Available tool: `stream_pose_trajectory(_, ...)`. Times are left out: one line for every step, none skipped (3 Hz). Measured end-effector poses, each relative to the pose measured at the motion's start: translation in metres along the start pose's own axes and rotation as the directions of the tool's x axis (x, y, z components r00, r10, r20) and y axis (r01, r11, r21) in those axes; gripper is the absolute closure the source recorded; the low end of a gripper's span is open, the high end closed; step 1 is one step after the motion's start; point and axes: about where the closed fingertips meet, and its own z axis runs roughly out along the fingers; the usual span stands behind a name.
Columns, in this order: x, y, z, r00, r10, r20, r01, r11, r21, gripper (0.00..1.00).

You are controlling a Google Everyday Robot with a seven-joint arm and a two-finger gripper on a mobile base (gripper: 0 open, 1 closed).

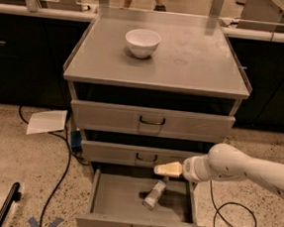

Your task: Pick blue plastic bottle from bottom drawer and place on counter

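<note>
Your hand (168,169) hovers over the open bottom drawer (120,195), right above the blue plastic bottle (154,194) lying on its side in there. 1 white bowl (142,42) sits on the desk (196,65).

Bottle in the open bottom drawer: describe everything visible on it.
The blue plastic bottle is small and looks like clear plastic with a pale label band. It lies on its side on the floor of the bottom drawer, right of centre, angled with its narrow end toward the back. The pincer hangs just above that end; whether they touch cannot be told.
</note>
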Motion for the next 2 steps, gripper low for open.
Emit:
stream_pose_trajectory(0.006, -0.008, 0.006, 0.999, 0.017, 0.046, -0.018, 0.9995, 0.027, 0.0)
stream_pose_trajectory(0.03, -0.03, 0.032, 0.993, 0.069, 0.092, -0.077, 0.994, 0.078, 0.0)
